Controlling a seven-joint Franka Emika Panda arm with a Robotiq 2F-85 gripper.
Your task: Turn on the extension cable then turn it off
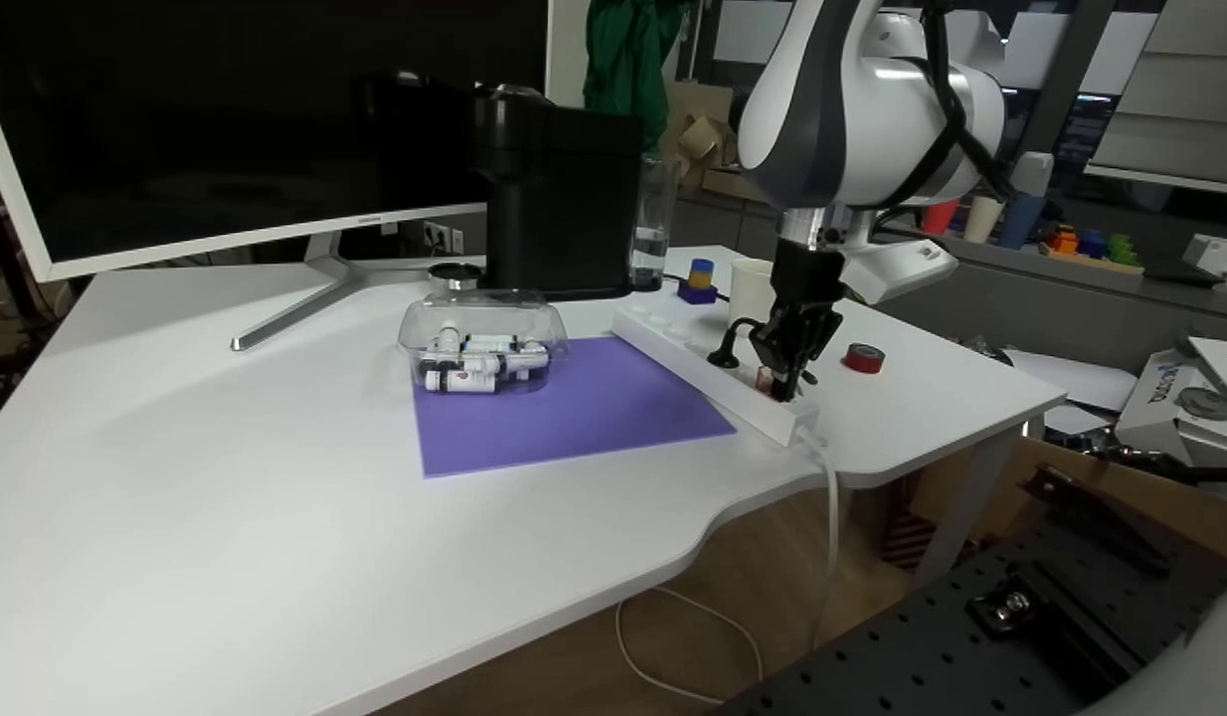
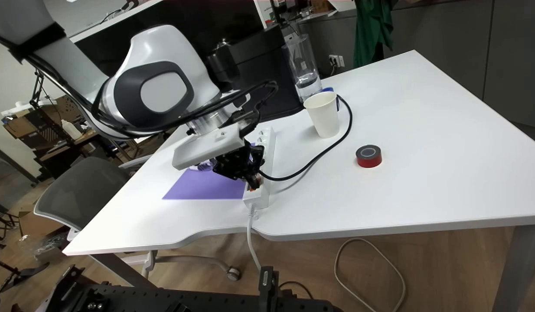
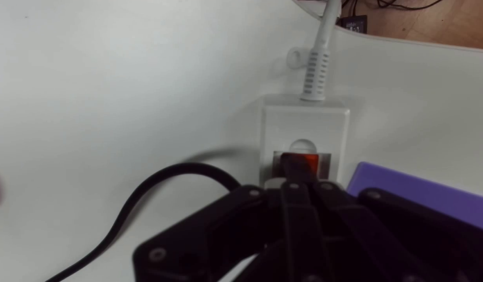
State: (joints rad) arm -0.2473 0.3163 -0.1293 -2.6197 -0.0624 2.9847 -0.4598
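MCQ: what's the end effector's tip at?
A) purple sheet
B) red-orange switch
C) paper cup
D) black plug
B: in the wrist view, the shut end effector has its tip partly covering the red-orange switch near the corded end of the extension cable.

A monitor (image 1: 226, 119) and a black appliance (image 1: 564, 204) stand toward the back of the table (image 1: 236, 477), with a clear vessel (image 2: 302, 60) of liquid (image 2: 310, 89) just beside the appliance. An upright paper cup (image 2: 323, 117) and a small multicolored block (image 1: 698, 290) stand near the vessel; a dark-topped red puck (image 2: 369, 161) lies flat, apart from them. On the purple mat (image 1: 584, 433) rests a transparent container (image 1: 519, 311) holding small white cylinders (image 1: 461, 381); a green cloth (image 2: 373, 32) hangs beyond the table, and a gray chair (image 2: 87, 193) stands beside it.
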